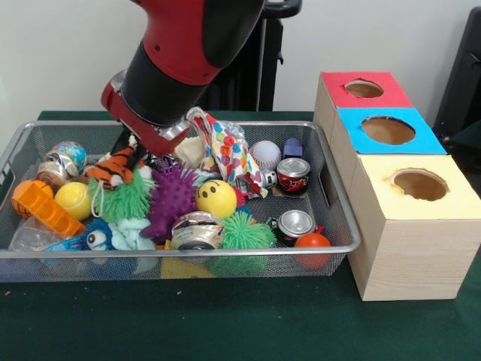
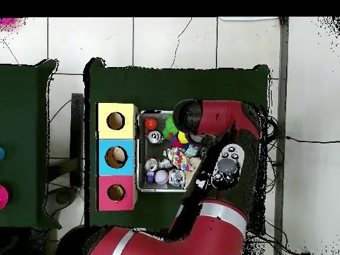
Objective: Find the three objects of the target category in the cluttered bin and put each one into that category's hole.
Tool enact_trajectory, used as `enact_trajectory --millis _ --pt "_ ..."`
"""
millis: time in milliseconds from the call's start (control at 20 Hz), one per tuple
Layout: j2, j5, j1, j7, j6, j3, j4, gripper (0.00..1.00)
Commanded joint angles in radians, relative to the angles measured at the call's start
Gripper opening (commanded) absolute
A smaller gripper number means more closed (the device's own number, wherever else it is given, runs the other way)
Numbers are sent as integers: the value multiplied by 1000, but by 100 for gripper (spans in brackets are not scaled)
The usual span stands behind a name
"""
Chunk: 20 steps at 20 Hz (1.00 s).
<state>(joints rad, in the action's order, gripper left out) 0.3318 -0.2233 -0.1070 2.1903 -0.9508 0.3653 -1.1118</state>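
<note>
Front view showed the gripper point(image 1: 139, 150) over the tiger point(image 1: 113, 169); jaws hidden; it should descend squarely.

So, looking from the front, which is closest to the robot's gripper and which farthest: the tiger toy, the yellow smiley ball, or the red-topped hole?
Front view, nearest first to the gripper:
1. The orange tiger, right beside the gripper at the bin's back left.
2. The yellow smiley ball, mid-bin, toward the front.
3. The red-topped hole, outside the bin on the rearmost box.
</note>
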Motion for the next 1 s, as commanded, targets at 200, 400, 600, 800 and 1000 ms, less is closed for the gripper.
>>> enact_trajectory --millis 200,400,600,800,1000 --pt "28 167 -53 91 30 -181 -164 0" --pt "46 179 -52 70 30 -185 -184 0" --pt "68 188 -46 68 30 -184 -206 0" --pt "67 190 -43 66 39 -186 -208 0" --pt "62 181 -41 68 48 -179 -206 0"
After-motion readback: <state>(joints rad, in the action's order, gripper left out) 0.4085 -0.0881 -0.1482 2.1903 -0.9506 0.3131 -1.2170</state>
